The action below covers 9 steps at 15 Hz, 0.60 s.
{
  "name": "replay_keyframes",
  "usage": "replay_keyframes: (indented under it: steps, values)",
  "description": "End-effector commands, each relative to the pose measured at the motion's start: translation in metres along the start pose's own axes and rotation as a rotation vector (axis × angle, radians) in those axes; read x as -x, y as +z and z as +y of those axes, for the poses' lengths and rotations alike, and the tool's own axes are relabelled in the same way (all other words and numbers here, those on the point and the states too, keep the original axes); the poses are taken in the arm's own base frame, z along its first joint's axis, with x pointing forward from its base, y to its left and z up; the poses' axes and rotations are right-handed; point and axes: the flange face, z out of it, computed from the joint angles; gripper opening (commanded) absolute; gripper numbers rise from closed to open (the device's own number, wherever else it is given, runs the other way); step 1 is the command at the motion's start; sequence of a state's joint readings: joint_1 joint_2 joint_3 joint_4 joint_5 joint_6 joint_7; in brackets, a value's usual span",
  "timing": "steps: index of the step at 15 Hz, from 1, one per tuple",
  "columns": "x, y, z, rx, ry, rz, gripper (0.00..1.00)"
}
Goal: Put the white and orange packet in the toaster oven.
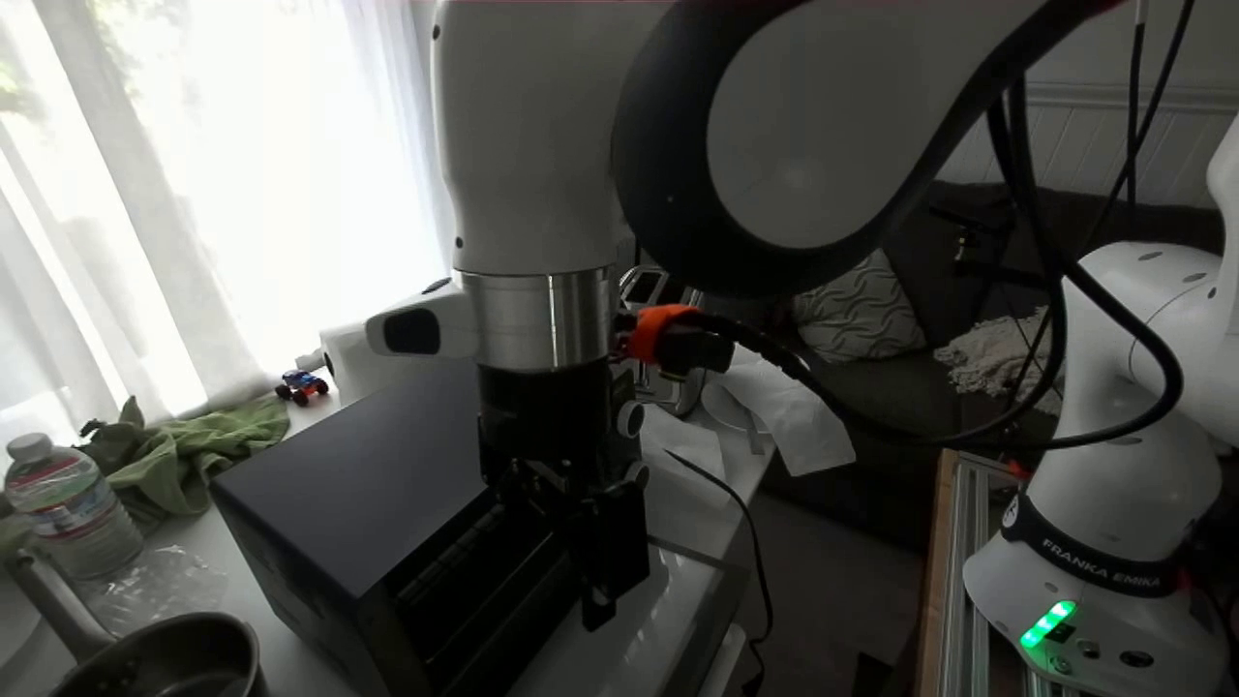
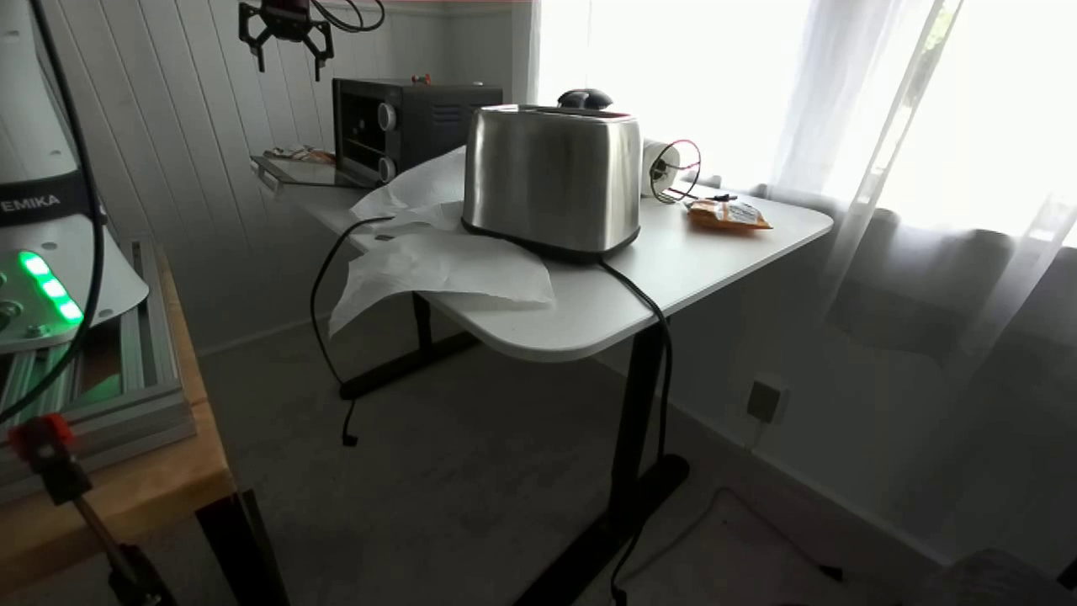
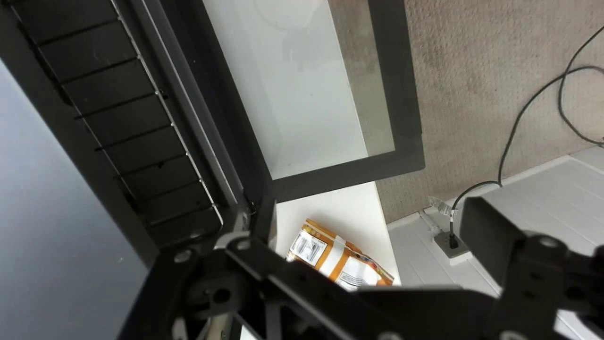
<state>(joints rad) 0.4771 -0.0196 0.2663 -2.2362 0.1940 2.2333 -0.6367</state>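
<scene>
The white and orange packet (image 3: 337,257) lies on the white table just past the side of the open oven door in the wrist view. My gripper's parts hide its lower edge. What looks like it shows behind the door in an exterior view (image 2: 303,155). The toaster oven (image 1: 358,474) is a black box, also in an exterior view (image 2: 442,118). Its glass door (image 3: 349,172) is folded down flat, and a wire rack (image 3: 137,94) shows inside. My gripper (image 2: 289,73) is open and empty above the door; its fingers stand wide apart in the wrist view (image 3: 373,212).
A second orange packet (image 2: 728,215) lies near the table's window-side corner. A silver slot toaster (image 2: 551,181) and loose paper (image 2: 446,269) stand beside the oven. A pot (image 1: 174,658), water bottle (image 1: 73,513), green cloth (image 1: 194,455) and toy car (image 1: 302,385) are round its far sides.
</scene>
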Motion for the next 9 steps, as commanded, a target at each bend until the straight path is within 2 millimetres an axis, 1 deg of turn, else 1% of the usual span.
replay_keyframes:
  steps: [1,2,4,9]
  values:
    - [-0.002,-0.001,0.001,-0.003,-0.003,-0.001,1.00]
    - [-0.003,-0.001,0.002,-0.003,-0.004,-0.001,1.00]
    - [-0.016,0.008,-0.001,0.001,-0.067,-0.011,1.00]
    - [-0.037,0.030,-0.031,-0.017,-0.207,0.012,1.00]
